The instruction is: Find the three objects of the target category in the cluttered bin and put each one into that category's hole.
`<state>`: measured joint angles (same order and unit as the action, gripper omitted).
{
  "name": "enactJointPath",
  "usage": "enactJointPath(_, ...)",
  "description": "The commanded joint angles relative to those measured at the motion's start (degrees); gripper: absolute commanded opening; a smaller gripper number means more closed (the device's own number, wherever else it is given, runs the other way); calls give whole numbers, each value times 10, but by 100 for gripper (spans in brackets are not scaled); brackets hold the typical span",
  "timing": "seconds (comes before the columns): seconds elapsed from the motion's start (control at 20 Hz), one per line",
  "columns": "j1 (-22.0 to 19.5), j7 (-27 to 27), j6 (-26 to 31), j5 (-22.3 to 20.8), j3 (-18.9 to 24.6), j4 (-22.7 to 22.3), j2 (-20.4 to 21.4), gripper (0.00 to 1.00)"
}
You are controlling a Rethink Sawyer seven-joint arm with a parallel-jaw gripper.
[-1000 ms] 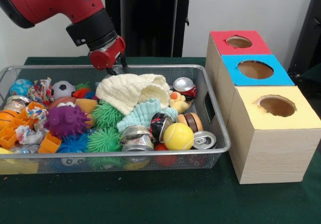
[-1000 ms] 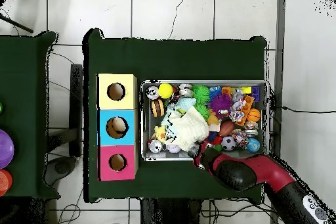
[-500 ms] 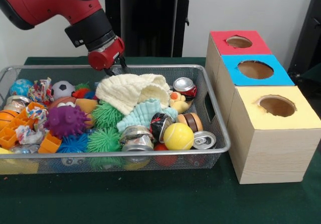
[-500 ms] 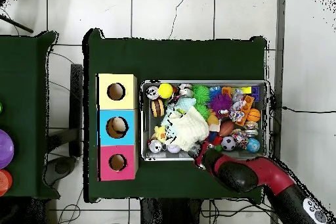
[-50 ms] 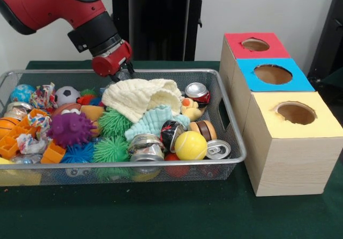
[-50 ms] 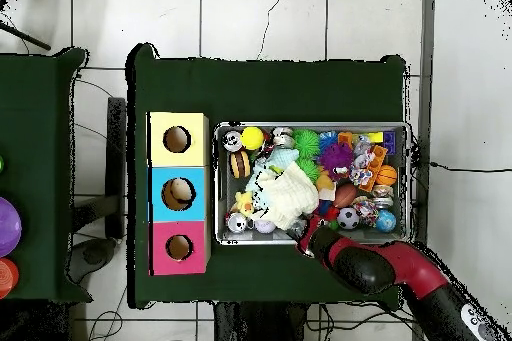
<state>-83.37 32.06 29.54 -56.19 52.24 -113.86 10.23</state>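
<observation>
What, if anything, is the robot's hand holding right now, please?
It cannot be told: the hand sits at the far edge of the cream cloth, its tips apart.

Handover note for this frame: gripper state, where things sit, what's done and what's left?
Gripper: at the wire bin's far rim beside the cream cloth; it is open.
Things: toys, balls and crushed cans fill the bin; the three-hole box stands beside it.
Done: something lies in the blue hole.
Left: target category unclear; nothing visibly held.
</observation>
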Motion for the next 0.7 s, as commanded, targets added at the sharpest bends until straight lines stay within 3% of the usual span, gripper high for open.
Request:
enactJointPath(0.05, 2, -122, 46, -48, -64, 83, -24, 100)
enactJointPath(0.1, 2, -121, 44, -49, -63, 83, -24, 0)
enactJointPath(0.7, 5, -113, 51, -39, -67, 83, -25, 0)
